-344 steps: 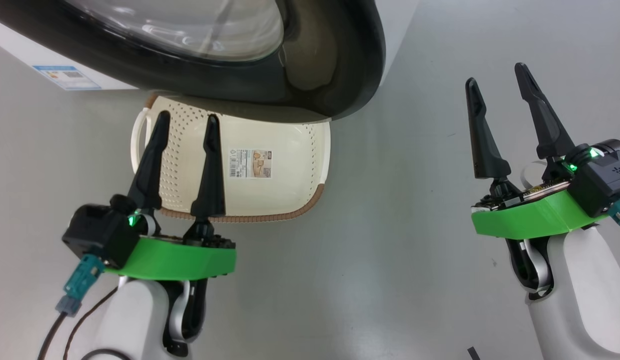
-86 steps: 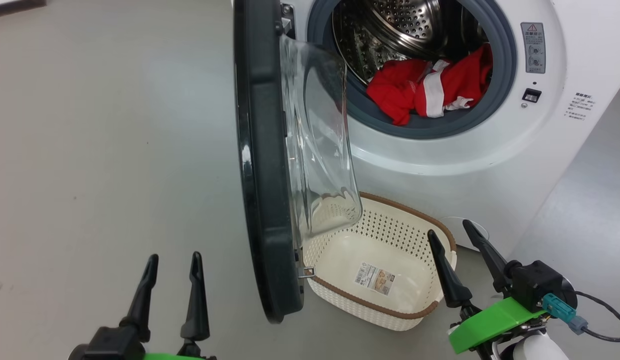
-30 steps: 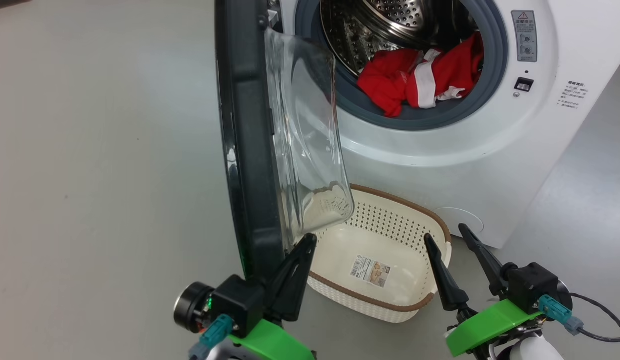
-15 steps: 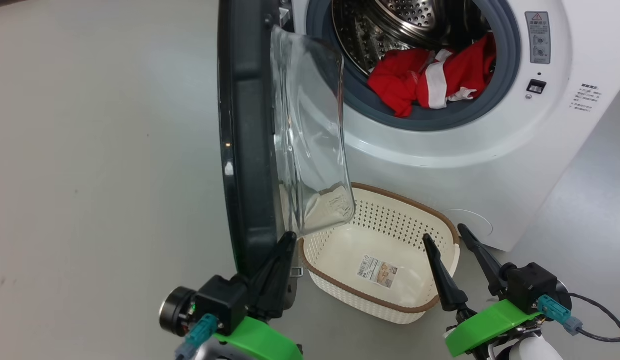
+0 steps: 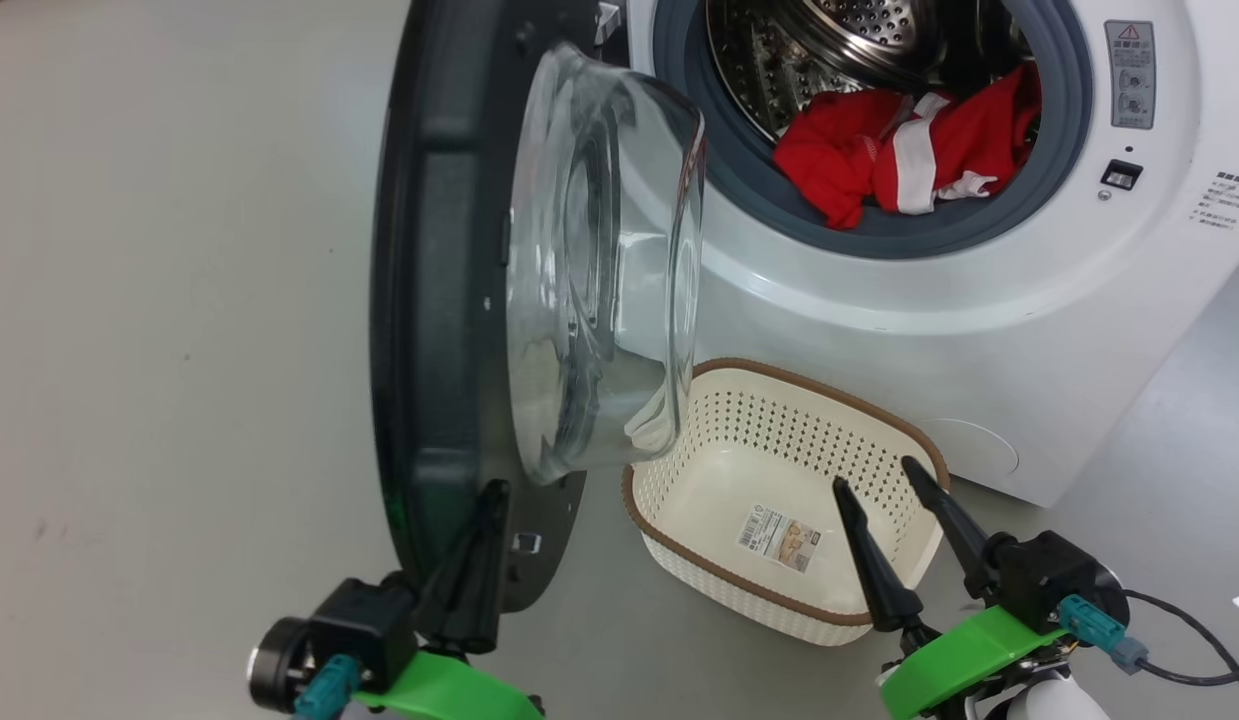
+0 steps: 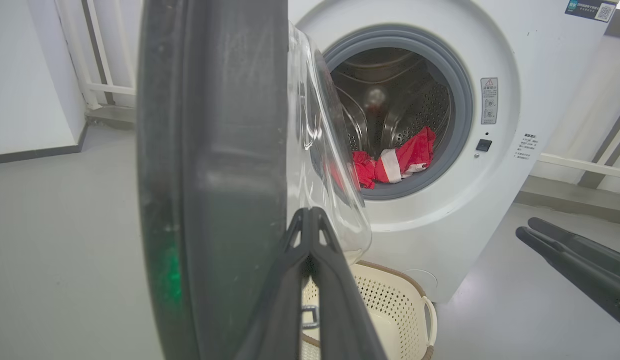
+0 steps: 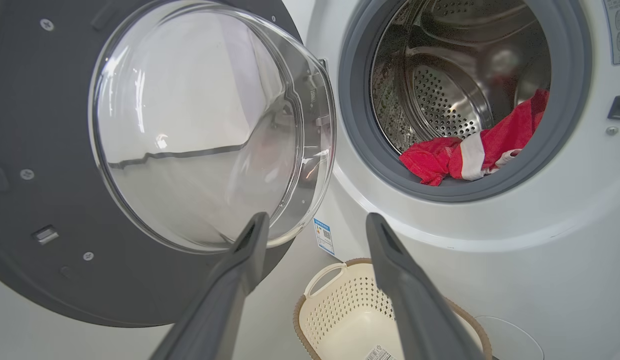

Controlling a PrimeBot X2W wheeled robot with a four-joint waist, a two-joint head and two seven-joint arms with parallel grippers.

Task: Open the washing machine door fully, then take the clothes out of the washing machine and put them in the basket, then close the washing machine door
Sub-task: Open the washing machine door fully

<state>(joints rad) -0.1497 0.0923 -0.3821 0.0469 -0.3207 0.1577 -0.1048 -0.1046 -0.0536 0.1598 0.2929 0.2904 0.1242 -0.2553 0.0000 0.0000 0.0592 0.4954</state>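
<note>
Here stand one washing machine [image 5: 879, 300], one basket [image 5: 739, 588].

One washing machine [image 5: 959, 330] is standing far right, with one door [image 5: 434, 300] hanging left. One basket [image 5: 749, 605] is sitting near. One heap of red clothes [image 5: 879, 160] is lying inside. Two grippers are showing: left gripper [image 5: 493, 495], right gripper [image 5: 874, 475].

The head view looks steeply down on the washing machine door [image 5: 434, 300], basket [image 5: 779, 440] and washing machine [image 5: 979, 330]. The left wrist view sits close against the door's edge, facing level into the drum [image 6: 425, 105]. The right wrist view, farther back, faces the door's inner side. All three share the clothes [image 5: 909, 160].
</note>
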